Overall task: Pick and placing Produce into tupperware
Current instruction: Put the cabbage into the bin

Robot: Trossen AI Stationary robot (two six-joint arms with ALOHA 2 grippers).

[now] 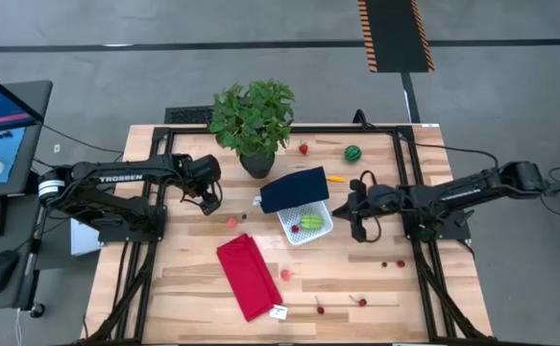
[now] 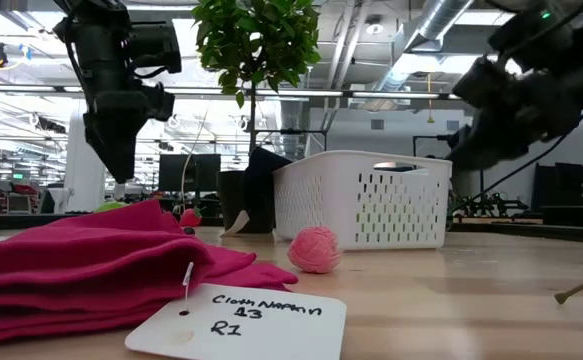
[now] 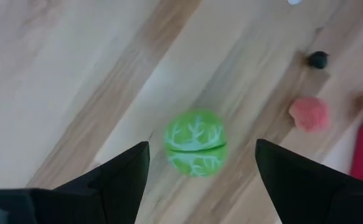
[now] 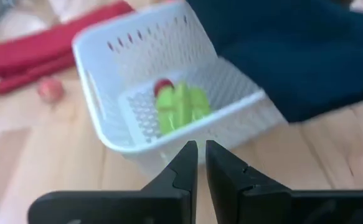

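The white tupperware (image 1: 320,231) stands mid-table, with a navy cloth lying over its far rim. Inside lie a green piece of produce (image 4: 180,107) and a small red one (image 4: 163,86). My left gripper (image 1: 208,200) hangs open, pointing down over a green leafy ball (image 3: 195,151) that rests on the table between its fingers (image 3: 113,177), untouched. My right gripper (image 4: 201,163) is shut and empty, just right of the tupperware. Farther back lie a striped green ball (image 1: 353,153), an orange piece (image 1: 335,178) and a strawberry (image 1: 304,149).
A potted plant (image 1: 254,120) stands at the far middle. A red cloth (image 1: 249,276) with a paper tag (image 2: 236,322) lies near the front. Pink balls (image 1: 231,222) (image 1: 285,274) and tiny red berries (image 1: 361,301) (image 1: 320,308) are scattered on the wood.
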